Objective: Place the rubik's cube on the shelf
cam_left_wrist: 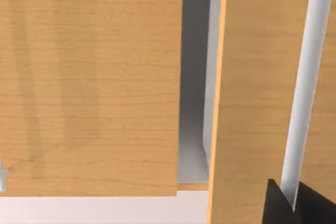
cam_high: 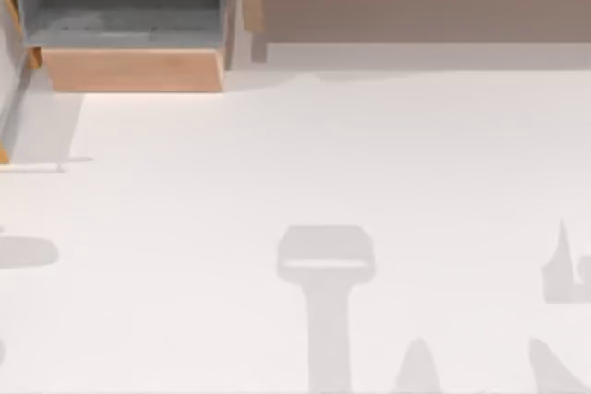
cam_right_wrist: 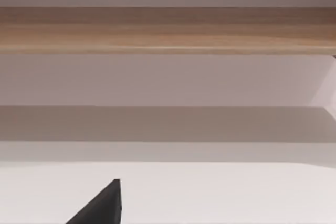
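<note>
The rubik's cube is out of view. The shelf (cam_high: 425,11) runs along the back right of the table, a light-brown ledge with open space beneath it. The right wrist view looks at the shelf (cam_right_wrist: 168,30) from low over the white table, with a dark part of my right gripper (cam_right_wrist: 105,208) at the picture's edge. In the left wrist view a dark part of my left gripper (cam_left_wrist: 294,208) sits close in front of upright wooden panels (cam_left_wrist: 89,77) with a narrow grey gap between them.
A grey-lined box compartment (cam_high: 129,6) with a wood front (cam_high: 134,69) stands at the back left, beside the shelf. Grey shadows of the arms (cam_high: 325,265) fall on the white table (cam_high: 277,163) toward its front.
</note>
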### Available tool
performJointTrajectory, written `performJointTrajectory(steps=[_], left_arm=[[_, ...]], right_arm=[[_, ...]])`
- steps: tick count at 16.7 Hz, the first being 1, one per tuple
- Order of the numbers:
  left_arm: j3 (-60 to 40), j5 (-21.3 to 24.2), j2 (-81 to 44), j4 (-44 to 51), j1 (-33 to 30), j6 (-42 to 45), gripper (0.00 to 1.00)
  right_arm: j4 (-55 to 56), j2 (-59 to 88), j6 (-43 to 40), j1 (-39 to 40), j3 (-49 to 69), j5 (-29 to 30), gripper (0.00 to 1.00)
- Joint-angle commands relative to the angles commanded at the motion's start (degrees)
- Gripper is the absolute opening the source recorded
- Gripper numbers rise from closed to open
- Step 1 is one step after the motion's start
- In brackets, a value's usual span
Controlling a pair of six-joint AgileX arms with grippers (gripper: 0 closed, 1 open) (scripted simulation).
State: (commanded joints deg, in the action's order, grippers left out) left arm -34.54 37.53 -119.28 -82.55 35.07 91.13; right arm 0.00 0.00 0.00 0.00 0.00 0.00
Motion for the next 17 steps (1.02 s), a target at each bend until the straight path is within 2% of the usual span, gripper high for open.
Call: performJointTrajectory(steps=[4, 8, 17], left_arm=[[6.4, 3.6, 2.4, -3.5, 3.5, 0.3, 0.00], [6.8, 3.9, 2.7, -3.8, 3.8, 0.3, 0.00], [6.8, 3.9, 2.7, -3.8, 3.8, 0.3, 0.68]], right_arm=[[0.0, 0.0, 0.0, 0.0, 0.0, 0.0, 1.00], [0.0, 0.0, 0.0, 0.0, 0.0, 0.0, 1.00], [0.0, 0.0, 0.0, 0.0, 0.0, 0.0, 1.00]])
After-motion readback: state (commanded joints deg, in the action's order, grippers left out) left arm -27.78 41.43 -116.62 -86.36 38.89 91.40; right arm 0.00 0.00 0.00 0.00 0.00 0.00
